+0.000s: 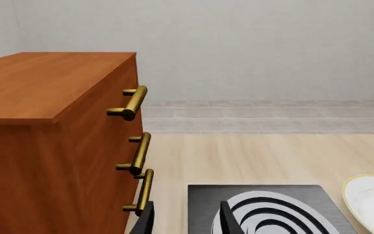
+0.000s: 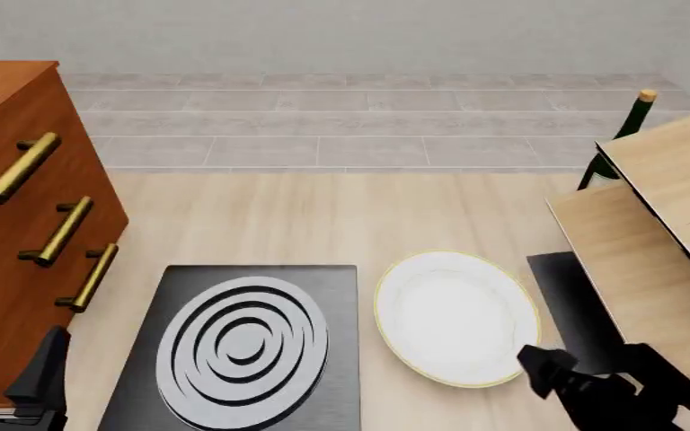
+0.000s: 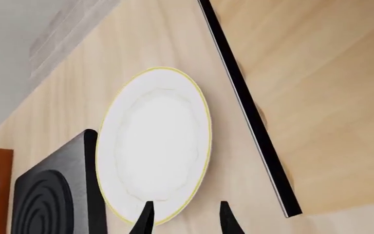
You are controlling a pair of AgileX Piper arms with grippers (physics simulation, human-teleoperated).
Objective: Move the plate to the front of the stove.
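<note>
txt: none legible | labels/brands/nos.: none | all 3 views checked

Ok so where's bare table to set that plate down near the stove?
Bare tabletop lies beyond the stove and plate, toward the tiled floor. It is crowded beside the stove: wooden cabinet on its left, plate on its right. The stove's near side is out of view.
</note>
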